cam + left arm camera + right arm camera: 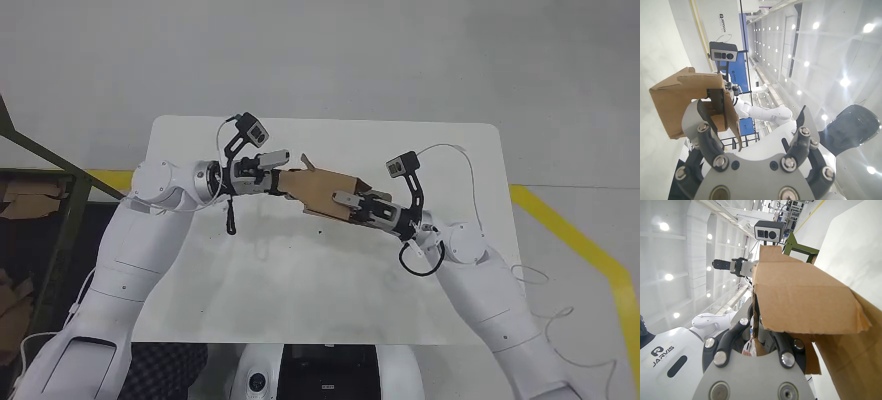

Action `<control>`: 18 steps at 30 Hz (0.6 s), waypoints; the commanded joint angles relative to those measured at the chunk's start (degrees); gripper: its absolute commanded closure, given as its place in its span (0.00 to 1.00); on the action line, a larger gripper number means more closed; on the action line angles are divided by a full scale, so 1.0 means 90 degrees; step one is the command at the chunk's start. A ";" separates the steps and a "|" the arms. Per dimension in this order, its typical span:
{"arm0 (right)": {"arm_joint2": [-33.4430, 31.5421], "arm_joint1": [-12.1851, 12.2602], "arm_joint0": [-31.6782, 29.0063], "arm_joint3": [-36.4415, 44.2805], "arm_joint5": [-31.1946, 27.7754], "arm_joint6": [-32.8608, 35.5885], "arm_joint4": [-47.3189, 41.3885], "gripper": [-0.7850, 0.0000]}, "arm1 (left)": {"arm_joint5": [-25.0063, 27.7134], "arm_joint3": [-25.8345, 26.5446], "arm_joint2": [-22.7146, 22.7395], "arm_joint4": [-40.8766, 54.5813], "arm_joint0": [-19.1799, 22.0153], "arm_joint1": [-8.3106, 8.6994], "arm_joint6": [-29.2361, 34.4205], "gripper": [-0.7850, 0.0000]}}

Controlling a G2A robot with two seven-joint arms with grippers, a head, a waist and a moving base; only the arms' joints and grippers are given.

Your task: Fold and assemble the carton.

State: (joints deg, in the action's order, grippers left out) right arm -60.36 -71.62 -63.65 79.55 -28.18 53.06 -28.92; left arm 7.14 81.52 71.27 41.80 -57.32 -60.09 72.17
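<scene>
The carton point(320, 188) is held over the middle of the table point(300, 290), its long axis running straight from one claw to the other, so each arm has one end within reach. My right claw point(761, 323) is pinched almost closed on the cardboard at its end. The left claw point(749, 107) gapes wide and grips nothing, one finger point(690, 115) poked into the open end beside a loose flap point(732, 117). The cardboard I see is plain brown, with no label.

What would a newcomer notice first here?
The brown carton, half-formed, sits between both arms over the white table. The right claw is pinched on a panel at one end. The left claw is spread open, one finger in the other, open end.
</scene>
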 commanded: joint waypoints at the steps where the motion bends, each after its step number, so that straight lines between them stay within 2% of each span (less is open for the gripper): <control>1: -0.0023 0.0009 -0.0010 0.0005 0.0026 0.0081 -0.0026 1.00 | 0.0028 -0.0033 0.0085 0.0028 -0.0019 0.0011 -0.0038 0.00; 11: -0.0019 0.0047 -0.0056 0.0125 0.0146 0.0554 -0.0002 1.00 | 0.0156 -0.0374 0.0494 0.0140 -0.0020 0.0052 -0.0369 0.00; 18: 0.0135 0.0037 0.0001 0.0136 0.0240 0.0823 0.0012 1.00 | 0.0158 -0.0448 0.0374 0.0132 0.0036 0.0019 -0.0417 0.00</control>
State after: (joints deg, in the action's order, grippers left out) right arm -59.36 -71.24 -63.76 80.88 -26.12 60.46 -28.66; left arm 8.64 77.40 74.99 43.02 -57.02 -59.86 68.33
